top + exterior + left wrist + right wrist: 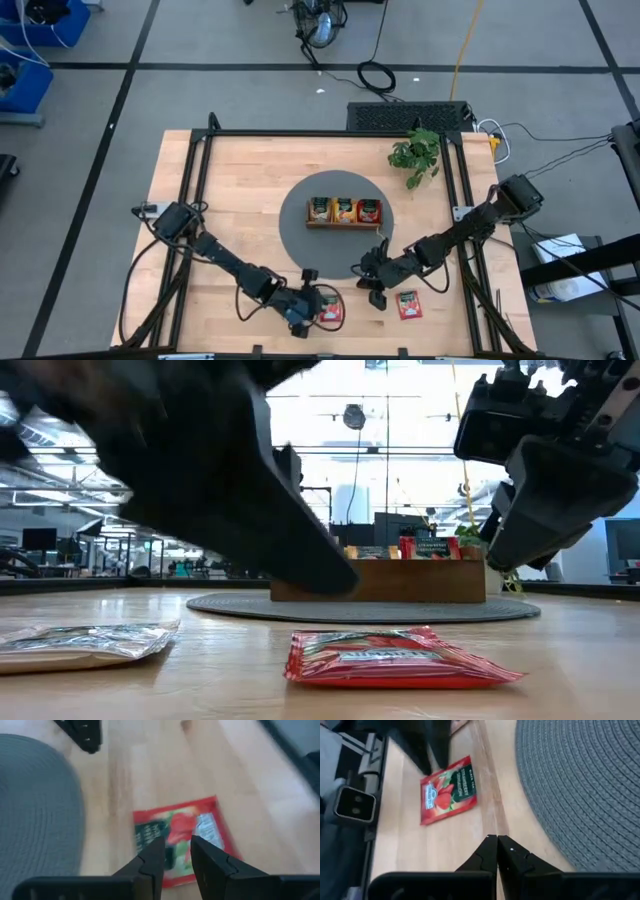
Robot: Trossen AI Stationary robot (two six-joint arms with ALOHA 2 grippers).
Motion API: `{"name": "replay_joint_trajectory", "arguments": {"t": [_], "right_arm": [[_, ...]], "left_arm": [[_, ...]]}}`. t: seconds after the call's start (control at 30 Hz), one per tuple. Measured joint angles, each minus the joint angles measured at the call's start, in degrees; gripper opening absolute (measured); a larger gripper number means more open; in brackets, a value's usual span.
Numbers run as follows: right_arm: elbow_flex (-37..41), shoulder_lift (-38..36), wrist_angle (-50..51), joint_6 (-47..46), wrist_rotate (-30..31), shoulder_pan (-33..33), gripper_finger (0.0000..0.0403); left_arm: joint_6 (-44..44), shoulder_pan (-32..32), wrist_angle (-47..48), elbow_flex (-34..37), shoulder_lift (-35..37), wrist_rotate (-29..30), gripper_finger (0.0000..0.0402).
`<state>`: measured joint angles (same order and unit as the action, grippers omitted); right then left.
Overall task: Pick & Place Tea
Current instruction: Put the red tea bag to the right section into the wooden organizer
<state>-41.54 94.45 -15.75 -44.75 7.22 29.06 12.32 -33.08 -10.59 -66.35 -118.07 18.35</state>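
Two red tea sachets lie flat on the wooden table near its front edge. One sachet (330, 310) (182, 837) lies just beyond my left gripper (316, 305) (177, 849), whose fingers stand a little apart above it with nothing between them. The other sachet (409, 304) (400, 658) lies near my right gripper (377, 292) (497, 840), which hangs shut and empty above bare wood beside the grey mat (580, 785). More tea sachets stand upright in the brown wooden tray (344, 224) on the mat.
The round grey mat (300, 240) with the tray lies at the table's middle. A green plant (416, 153) stands at the far right. In the low view a sachet with a silvery sheen (85, 640) lies at the left. Black frame rails (195, 180) run along the table's sides.
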Motion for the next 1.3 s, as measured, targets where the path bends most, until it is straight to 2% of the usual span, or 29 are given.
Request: {"name": "replay_joint_trajectory", "arguments": {"t": [0.17, 0.27, 0.47, 0.6, 0.73, 0.93, 1.13, 1.3], "right_arm": [[0.00, -0.02, -0.22, -0.63, 0.05, 0.79, 0.0000], [-0.04, -0.02, -0.31, -1.01, 0.09, 1.72, 0.0001], [-0.09, 0.44, -1.10, -2.52, 1.02, 2.55, 0.0028], [-0.10, 0.99, -1.63, -2.57, 1.58, 2.53, 0.0056], [-0.09, 2.24, -3.12, -3.71, -0.10, 1.75, 0.0084], [-0.09, 4.85, -3.45, -6.79, -1.29, -0.40, 0.0117], [-0.20, 8.03, -7.74, -6.60, -1.88, -3.15, 0.0125], [-0.30, 10.28, -12.36, -6.23, -6.55, -4.05, 0.0120]], "left_arm": [[5.28, -0.88, -3.50, -0.25, 0.27, -7.41, 0.0096], [8.62, -1.01, -0.05, -0.19, -1.29, -5.94, 0.0084], [9.33, 0.14, -6.65, -0.31, -5.26, -7.81, 0.0036], [9.14, 1.52, -5.46, -0.44, -5.78, -7.69, 0.0006], [8.91, 3.65, -5.03, -0.58, -6.66, -6.52, 0.0015], [6.91, 5.85, -6.54, -0.50, -8.24, -10.04, 0.0005], [6.60, 6.01, -6.97, -0.44, -8.52, -10.63, 0.0012], [6.14, 5.98, -6.71, -0.39, -8.51, -10.82, 0.0004]]}}
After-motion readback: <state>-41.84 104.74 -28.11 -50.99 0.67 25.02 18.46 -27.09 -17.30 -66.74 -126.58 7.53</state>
